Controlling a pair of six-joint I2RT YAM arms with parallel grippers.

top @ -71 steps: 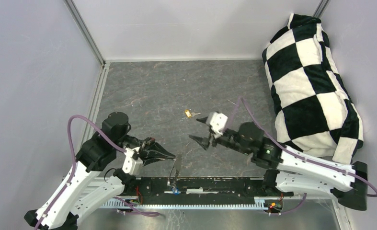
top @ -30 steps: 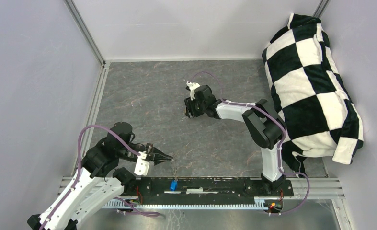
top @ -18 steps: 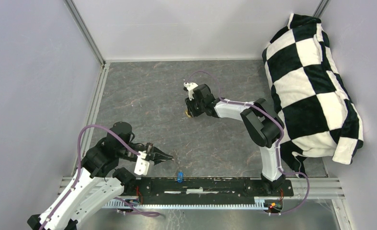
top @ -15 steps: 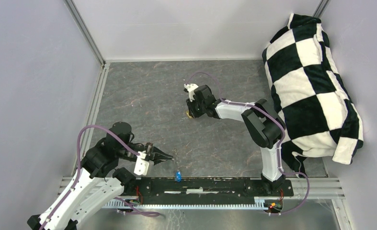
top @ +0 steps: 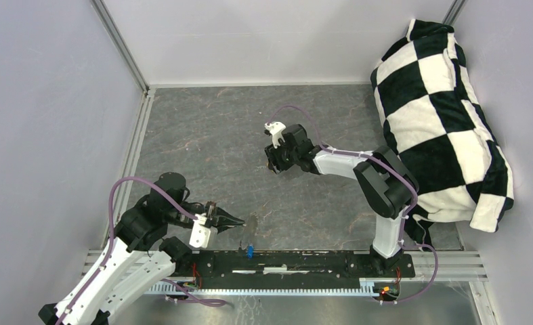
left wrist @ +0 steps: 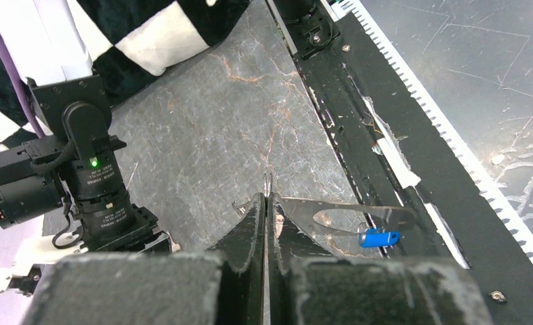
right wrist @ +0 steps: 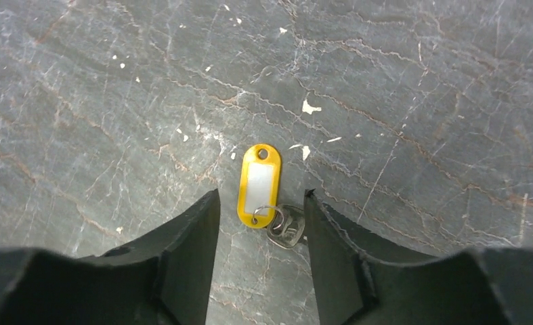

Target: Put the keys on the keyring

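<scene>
two grips worry me: my left gripper [left wrist: 266,200] is pinched shut on one end of the thin keyring [left wrist: 345,211], the blue key [left wrist: 378,237] seemingly dangling from it over the front rail [left wrist: 358,135], and any twist could slide it off. further right, the right gripper [right wrist: 261,195] stands open astride the yellow-tagged key [right wrist: 259,183], flat on the table [right wrist: 419,101]; closing off-centre may skid it away.

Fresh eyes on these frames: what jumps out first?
The big black-and-white checkered cushion along the right wall dominates the top view. Next is the yellow-tagged key, lying on the grey table between the open fingers of the right tool. Near the front rail, the left tool is shut on the thin keyring, with the blue key at its far end.
</scene>
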